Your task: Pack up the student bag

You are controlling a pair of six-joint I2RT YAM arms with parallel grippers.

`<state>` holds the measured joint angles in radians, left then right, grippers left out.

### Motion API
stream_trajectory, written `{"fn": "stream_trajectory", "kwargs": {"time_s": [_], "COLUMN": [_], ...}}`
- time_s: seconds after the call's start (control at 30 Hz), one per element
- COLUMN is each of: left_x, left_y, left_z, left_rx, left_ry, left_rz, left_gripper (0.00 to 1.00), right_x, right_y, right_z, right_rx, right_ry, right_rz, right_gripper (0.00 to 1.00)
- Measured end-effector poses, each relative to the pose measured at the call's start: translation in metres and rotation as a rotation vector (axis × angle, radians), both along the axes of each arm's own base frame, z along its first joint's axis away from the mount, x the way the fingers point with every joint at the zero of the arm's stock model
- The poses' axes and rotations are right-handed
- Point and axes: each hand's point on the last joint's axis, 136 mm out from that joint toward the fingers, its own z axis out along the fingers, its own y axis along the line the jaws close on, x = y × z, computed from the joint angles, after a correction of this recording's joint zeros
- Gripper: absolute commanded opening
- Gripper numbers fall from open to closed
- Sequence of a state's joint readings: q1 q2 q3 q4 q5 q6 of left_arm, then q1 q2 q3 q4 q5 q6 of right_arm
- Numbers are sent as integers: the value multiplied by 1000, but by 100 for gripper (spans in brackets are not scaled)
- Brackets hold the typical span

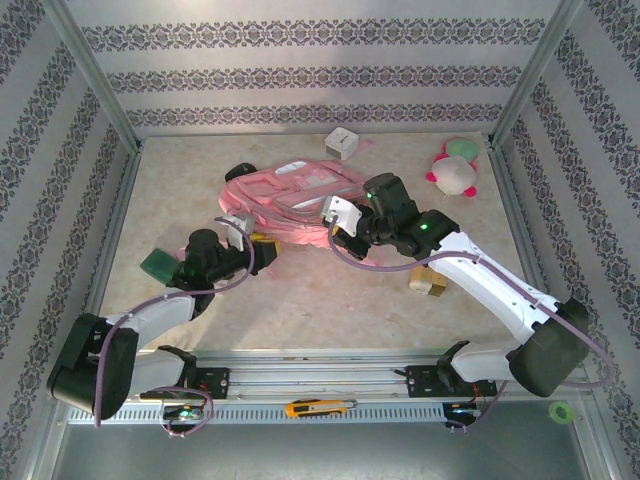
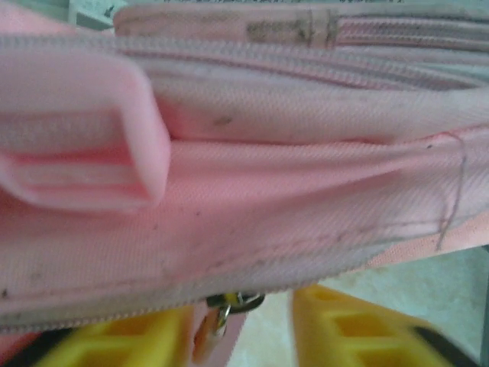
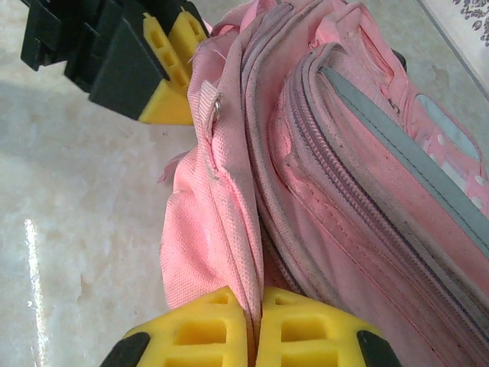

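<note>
**Right gripper pinching bag fabric, left gripper part-spread at a zipper pull**

We mark the student bag (image 1: 295, 195) as lying flat on the table (image 1: 300, 310), past both arms, about mid-width.

The top view gives us the surroundings, which neither wrist view does:
- A white box (image 1: 343, 143) is just beyond the bag's far edge.
- A plush toy (image 1: 455, 170) lies to the right of the bag, well apart.
- A green object (image 1: 158, 265) lies to the left of the bag and nearer to the bases.
- A tan block (image 1: 428, 283) lies to the near right of the bag, by the right arm.
- An orange cutter (image 1: 318, 408) is on the rail, well nearer than the bag.

Both grippers meet the bag's near edge here, but we cannot read the grips from above.

The right wrist view settles the right gripper (image 3: 256, 317). Its yellow pads (image 3: 206, 329) are pressed together on a fold of pink fabric at the bag's edge. We also get the bag's stacked zipped pockets and grey trim. At the top left the left gripper (image 3: 164, 73) sits just beside the same fabric edge.

The left wrist view gives what the others lack. The yellow fingers (image 2: 344, 329) stand apart below a zipped seam of the bag. A metal zipper pull (image 2: 225, 304) hangs between them. The right finger is clear of the pull; we cannot tell whether the left one touches it. A blurred pink strap (image 2: 84, 153) crosses the bag at the left.
</note>
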<state>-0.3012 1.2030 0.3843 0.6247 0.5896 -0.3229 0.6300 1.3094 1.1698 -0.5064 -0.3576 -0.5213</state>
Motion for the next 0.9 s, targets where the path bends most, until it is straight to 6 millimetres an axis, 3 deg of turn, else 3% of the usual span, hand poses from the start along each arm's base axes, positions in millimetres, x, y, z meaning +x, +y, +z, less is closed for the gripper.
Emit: {"fn": "stream_trajectory", "kwargs": {"time_s": [0.07,0.17,0.43,0.9], "left_x": [1,0,-15,-32], "left_y": [0,-2,-23,-61], "left_z": [1,1,5,32], "left_rx": [8,22,12,-14], "left_ry": [-13,-25,-28,-6], "left_rz": [-1,-12,-100,-233], "left_gripper": [6,0,0,3], "right_x": [0,0,3,6], "right_y": [0,0,1,17], "right_z": [0,0,-3,-29], "right_rx": [1,9,43,7], "right_ry": [3,15,50,43], "right_rz": [-2,-15,-56,-85], "right_gripper": [0,0,0,0]}}
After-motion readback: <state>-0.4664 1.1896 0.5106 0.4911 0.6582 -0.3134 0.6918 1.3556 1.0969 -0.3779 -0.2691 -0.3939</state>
